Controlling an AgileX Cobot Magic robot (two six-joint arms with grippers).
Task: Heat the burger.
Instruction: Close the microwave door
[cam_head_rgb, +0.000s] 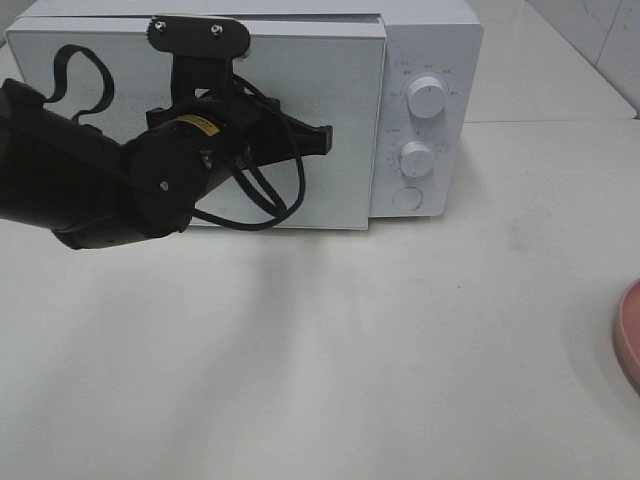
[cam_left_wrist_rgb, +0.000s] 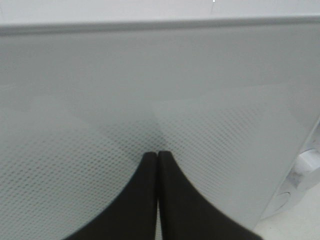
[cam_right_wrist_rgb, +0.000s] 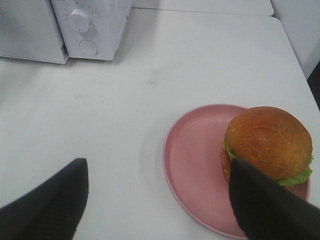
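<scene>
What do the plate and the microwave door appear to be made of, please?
Plate: probably matte plastic or melamine, evenly pink with only a soft sheen. Microwave door: likely glass or plastic over a perforated metal screen, since fine dots show through its smooth white face.

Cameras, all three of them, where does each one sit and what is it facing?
Exterior high: mounted above, looking down at the microwave front; left arm and shut left gripper show.
Left wrist: faces the microwave door close up, gripper shut.
Right wrist: looks down at the burger on the pink plate; open right gripper.
All share the microwave.
</scene>
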